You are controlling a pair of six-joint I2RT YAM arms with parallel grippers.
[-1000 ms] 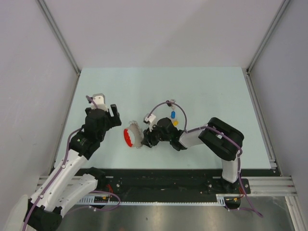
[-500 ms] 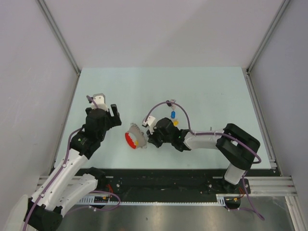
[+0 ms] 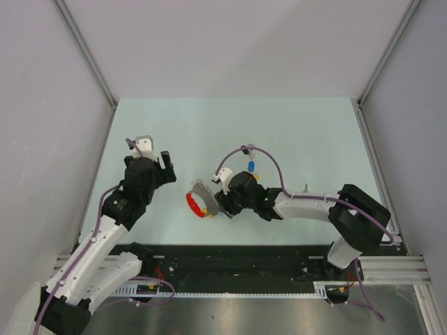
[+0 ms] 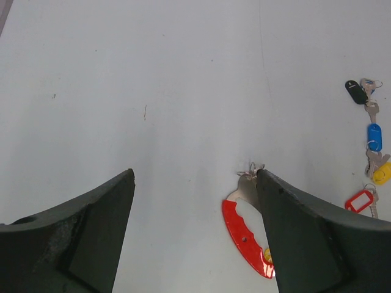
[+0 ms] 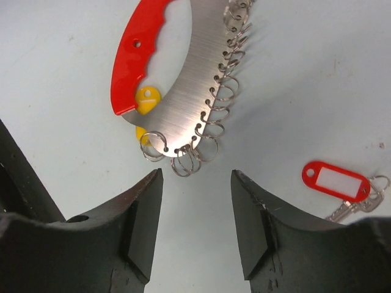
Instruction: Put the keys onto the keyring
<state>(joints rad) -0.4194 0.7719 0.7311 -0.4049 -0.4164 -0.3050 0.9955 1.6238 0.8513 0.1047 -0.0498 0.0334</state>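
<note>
The keyring point(image 5: 195, 85) is a brushed metal crescent with a red band point(image 5: 137, 55) and a row of silvery rings, lying flat on the table. It also shows in the top view point(image 3: 201, 198) and the left wrist view point(image 4: 244, 229). A yellow tag point(image 5: 146, 101) peeks from under its plate. My right gripper point(image 5: 195, 177) is open and empty, just short of the ring end. A red-tagged key point(image 5: 336, 180) lies to its right. Black point(image 4: 356, 92), blue point(image 4: 374, 137) and yellow point(image 4: 382, 174) tagged keys lie in a line. My left gripper point(image 4: 194, 177) is open and empty, left of the keyring.
Grey walls with metal rails point(image 3: 89, 66) enclose the pale green table point(image 3: 314, 132). A purple cable point(image 3: 269, 164) loops over the right arm above the loose keys. A black base rail point(image 3: 237, 262) runs along the near edge.
The right arm's elbow has swung to the right and the keyring has shifted a little to the right, turning its metal plate up. The left arm has barely moved.
</note>
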